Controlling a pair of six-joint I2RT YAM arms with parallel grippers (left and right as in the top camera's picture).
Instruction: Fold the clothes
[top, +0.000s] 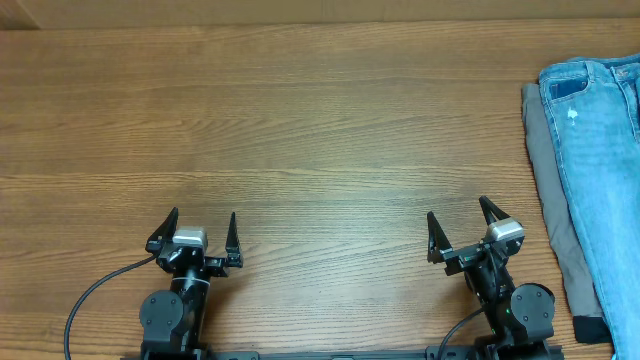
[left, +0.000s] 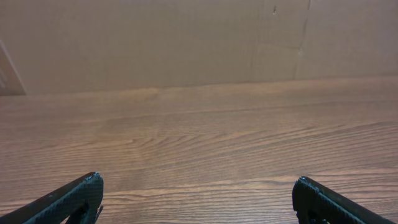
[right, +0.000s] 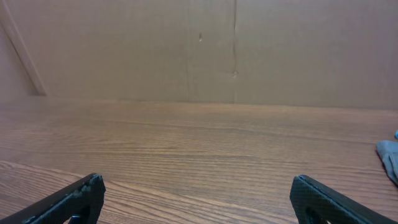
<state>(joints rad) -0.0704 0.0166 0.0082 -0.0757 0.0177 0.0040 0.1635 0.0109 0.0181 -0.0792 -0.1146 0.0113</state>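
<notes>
The clothes, a pair of light blue denim jeans (top: 605, 160) with a stitched pocket and small white spots, lie lengthwise along the table's right edge and run out of the overhead view. My left gripper (top: 197, 228) rests open near the front edge at the left, far from the jeans. My right gripper (top: 460, 227) stands open at the front right, a short way left of the jeans and not touching them. Both wrist views show wide-spread black fingertips (left: 87, 190) (right: 87, 190) over bare wood with nothing between them. A bit of grey cloth (right: 388, 158) shows at the right wrist view's right edge.
Grey trousers (top: 552, 190) lie under the jeans, sticking out on their left side, with a dark cuff (top: 590, 328) near the front. The wooden table (top: 300, 130) stretches between the arms and the back. A brown cardboard wall (left: 186, 37) stands behind it.
</notes>
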